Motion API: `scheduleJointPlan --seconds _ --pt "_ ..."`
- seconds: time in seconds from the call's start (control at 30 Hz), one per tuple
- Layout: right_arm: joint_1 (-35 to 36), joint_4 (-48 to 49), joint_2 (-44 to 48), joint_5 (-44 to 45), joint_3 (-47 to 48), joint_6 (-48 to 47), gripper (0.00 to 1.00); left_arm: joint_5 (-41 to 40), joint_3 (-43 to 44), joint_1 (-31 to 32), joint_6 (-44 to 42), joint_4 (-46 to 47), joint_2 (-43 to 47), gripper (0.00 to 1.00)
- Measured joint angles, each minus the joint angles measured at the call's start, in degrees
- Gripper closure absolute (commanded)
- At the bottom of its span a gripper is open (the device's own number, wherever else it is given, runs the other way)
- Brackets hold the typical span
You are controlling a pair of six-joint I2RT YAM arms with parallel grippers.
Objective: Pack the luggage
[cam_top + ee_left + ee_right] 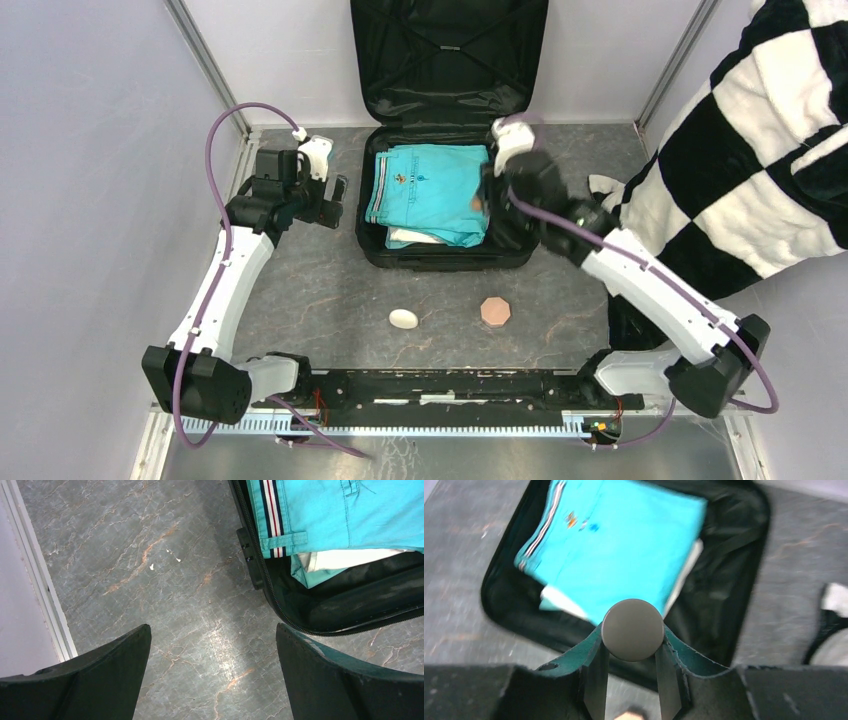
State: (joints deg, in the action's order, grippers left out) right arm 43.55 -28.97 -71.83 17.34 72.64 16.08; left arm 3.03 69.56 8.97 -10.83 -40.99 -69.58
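Luggage (440, 262) is lying open at the far middle of the table (320, 300), its lid standing upright against the back wall and its black-lined base facing up. Inside the base a folded teal garment (430, 190) with a striped waistband is resting on top of something white (410, 237), filling the left and middle part, while the right strip of lining is showing bare. The right gripper (631, 650) is hanging over the right side of the open base, its fingers (596, 675) pressing in on a small round grey object (632, 629) and holding it above the teal garment's near right corner. The left gripper (212, 632) is hovering over bare table just beside the left wall of the luggage, jaws spread wide and holding nothing. Nearer the arm bases, a white oval piece (403, 319) and a pinkish octagonal piece (495, 311) are sitting apart on the table. A black-and-white checkered cloth (760, 150) is hanging at the right edge.
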Motion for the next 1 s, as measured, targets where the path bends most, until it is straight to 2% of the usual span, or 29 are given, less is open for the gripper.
scheduleJointPlan --seconds 0.1,0.2,0.47,0.6,0.7,0.8,0.93,1.0 --pt "-6.86 -2.84 -5.22 0.09 10.03 -1.44 1.00 0.02 0.00 0.00 0.00 0.00 0.00 0.00" --pt "-11.30 -5.05 -12.07 0.79 15.78 -2.49 1.00 0.02 -0.02 0.00 0.00 0.02 0.00 0.00" --pt "-18.60 -11.54 -31.23 -0.87 19.93 -3.41 1.00 0.07 -0.92 0.00 -0.09 0.42 0.00 0.00" --pt "-21.90 -14.12 -38.82 -3.17 25.33 -3.93 0.99 0.11 -1.60 0.00 -0.85 0.74 0.00 0.00" --pt "-24.15 -15.30 -43.87 -4.59 31.10 -4.00 0.89 0.11 -1.81 0.00 -1.27 0.92 0.00 0.00" --pt "-26.10 -15.06 -48.52 -6.64 36.46 -3.93 0.73 0.11 -2.14 0.00 -1.55 1.40 -0.04 0.00" --pt "-27.85 -14.10 -53.48 -9.64 40.22 -3.19 0.55 0.09 -2.58 0.00 -2.10 2.10 -0.55 0.00" --pt "-28.15 -12.85 -55.36 -11.13 41.07 -2.49 0.49 0.09 -2.62 0.00 -2.29 2.16 -1.07 0.00"
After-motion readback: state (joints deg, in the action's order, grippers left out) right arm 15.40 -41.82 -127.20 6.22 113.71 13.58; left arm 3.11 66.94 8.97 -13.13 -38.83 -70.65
